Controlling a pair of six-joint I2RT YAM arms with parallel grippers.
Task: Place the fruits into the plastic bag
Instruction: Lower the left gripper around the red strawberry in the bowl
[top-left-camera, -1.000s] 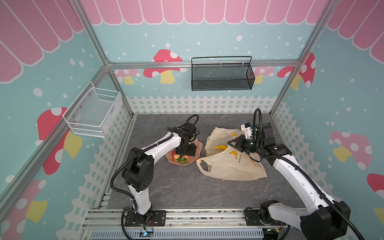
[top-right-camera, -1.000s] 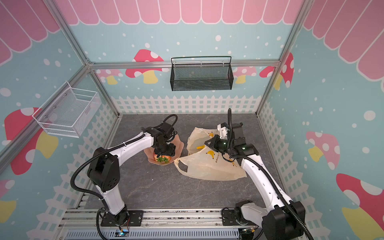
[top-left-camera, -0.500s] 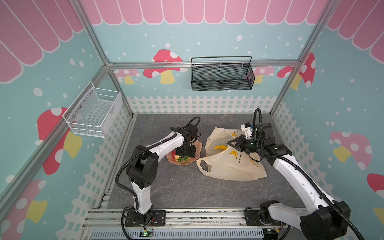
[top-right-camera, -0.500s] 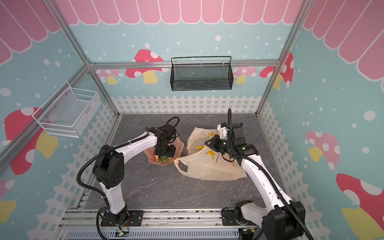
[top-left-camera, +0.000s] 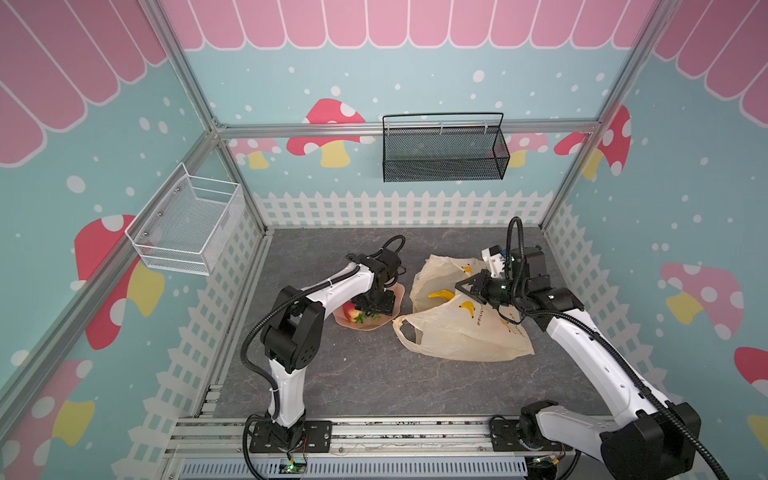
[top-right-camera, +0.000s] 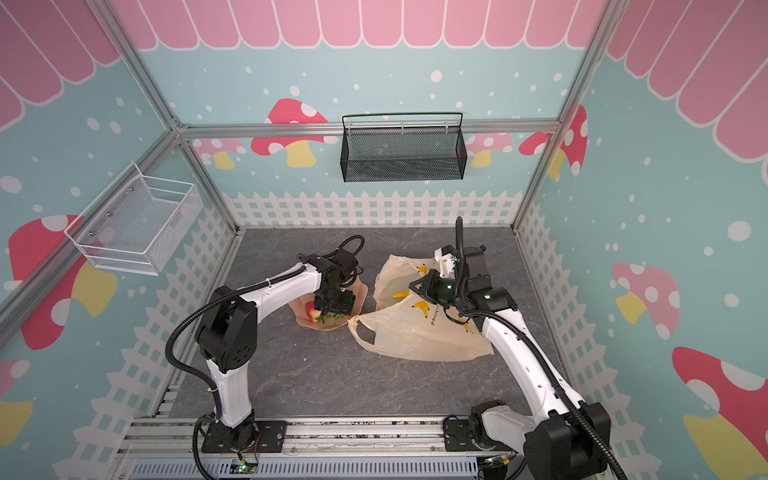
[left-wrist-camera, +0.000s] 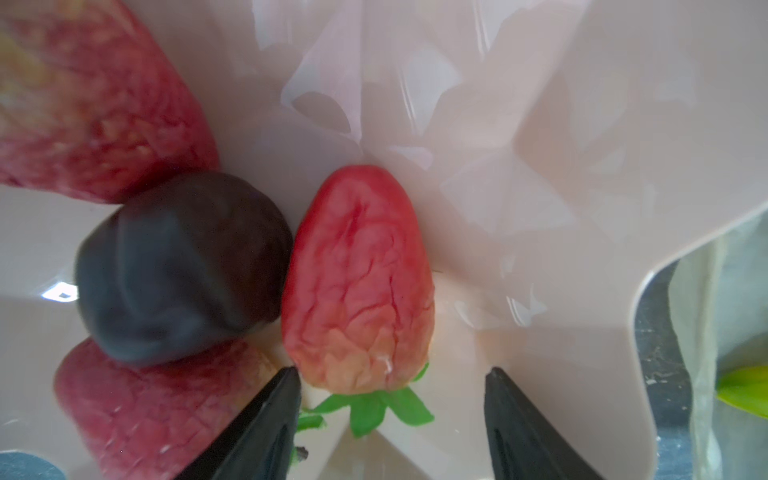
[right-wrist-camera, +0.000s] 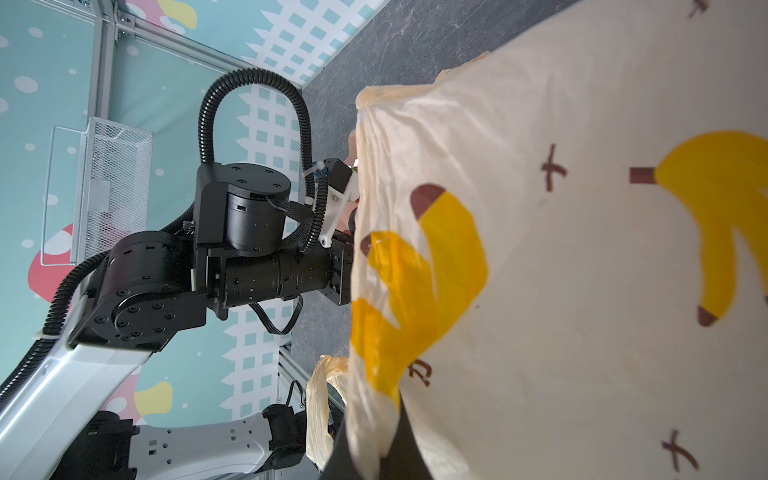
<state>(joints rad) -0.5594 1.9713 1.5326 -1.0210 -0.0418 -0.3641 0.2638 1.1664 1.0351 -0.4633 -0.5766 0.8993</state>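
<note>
I see the left claw (left-wrist-camera: 392, 372) released, its two black fingers (left-wrist-camera: 266, 415) standing apart and pointing down into the peach-pink dish (left-wrist-camera: 561, 199). A red strawberry (left-wrist-camera: 357, 282) lies in the dish just ahead of the fingertips. Its green leaf end is turned toward the claw and falls in the gap between the fingers. One finger is very near to the strawberry, the other one is clearly apart from it, and none presses it. On the side of the nearer finger a dark piece (left-wrist-camera: 183, 266) touches the strawberry. Two more red fruits (left-wrist-camera: 95, 95) lie against this dark piece, one beyond it and one closer to the claw. In both top views the left claw (top-left-camera: 376, 307) covers most of the dish, which sits on the grey worktop (top-left-camera: 353, 374).

The right claw (top-left-camera: 465, 286) is clenched on the plastic bag (top-left-camera: 465, 332). It pinches the upper film at the mouth and holds it lifted off the worktop, so the mouth opens toward the side of the left claw. The rest of the bag lies flat under and on the near side of the right claw. Just below the right claw, in the mouth, a yellow banana shape (top-left-camera: 441, 294) shows; from here I cannot tell if it is a toy fruit or only a print.
</note>
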